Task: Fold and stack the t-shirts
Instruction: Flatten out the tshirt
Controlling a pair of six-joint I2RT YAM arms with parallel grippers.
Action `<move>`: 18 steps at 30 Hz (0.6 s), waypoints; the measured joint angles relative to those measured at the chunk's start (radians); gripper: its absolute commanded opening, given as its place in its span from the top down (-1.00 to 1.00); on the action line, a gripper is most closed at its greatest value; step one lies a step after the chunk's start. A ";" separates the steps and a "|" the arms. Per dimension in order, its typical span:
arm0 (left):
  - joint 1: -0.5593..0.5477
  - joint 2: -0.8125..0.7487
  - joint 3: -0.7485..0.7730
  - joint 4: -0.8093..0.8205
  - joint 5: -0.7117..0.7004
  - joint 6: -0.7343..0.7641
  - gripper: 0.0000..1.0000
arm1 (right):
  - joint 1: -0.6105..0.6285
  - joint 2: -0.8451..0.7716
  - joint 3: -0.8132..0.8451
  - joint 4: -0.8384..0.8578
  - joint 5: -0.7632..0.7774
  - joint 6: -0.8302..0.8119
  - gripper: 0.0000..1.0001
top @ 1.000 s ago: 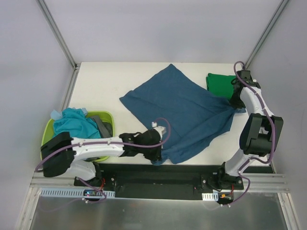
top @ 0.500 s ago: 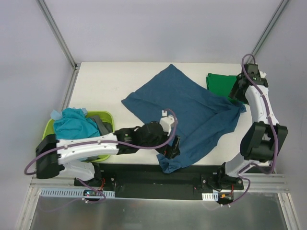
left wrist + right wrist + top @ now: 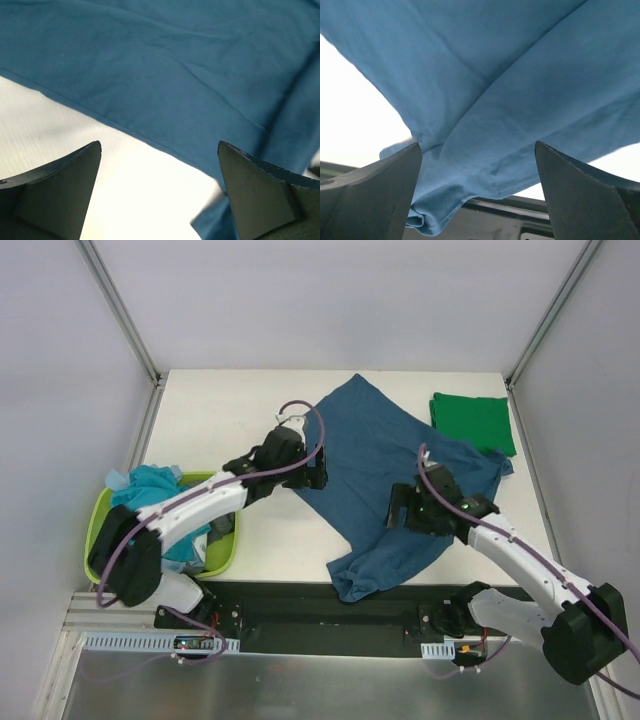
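Note:
A dark teal-blue t-shirt (image 3: pixel 400 465) lies spread and rumpled across the table's middle, its near corner bunched at the front edge (image 3: pixel 352 583). A folded green t-shirt (image 3: pixel 473 422) lies at the back right. My left gripper (image 3: pixel 308 470) hovers open over the blue shirt's left edge; in the left wrist view the left gripper (image 3: pixel 160 146) has bare table between its fingers and the blue shirt (image 3: pixel 175 70) lies just beyond. My right gripper (image 3: pixel 400 510) is open above the shirt's near part. In the right wrist view nothing is gripped by the right gripper (image 3: pixel 478 146), with the blue shirt (image 3: pixel 495 75) below it.
A lime-green basket (image 3: pixel 94 530) stands at the left front with a turquoise t-shirt (image 3: pixel 150 485) heaped in it. The left arm stretches over the basket's right side. The black rail (image 3: pixel 520 220) runs along the table's front edge.
Both grippers opened and let go of the blue shirt. The left arm swung from the front edge to the shirt's left side. The right arm came from the far right to the near middle.

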 measured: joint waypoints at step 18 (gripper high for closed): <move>0.244 0.584 0.277 0.050 0.309 -0.003 -0.98 | -0.241 0.405 -0.006 0.144 -0.046 0.017 -0.93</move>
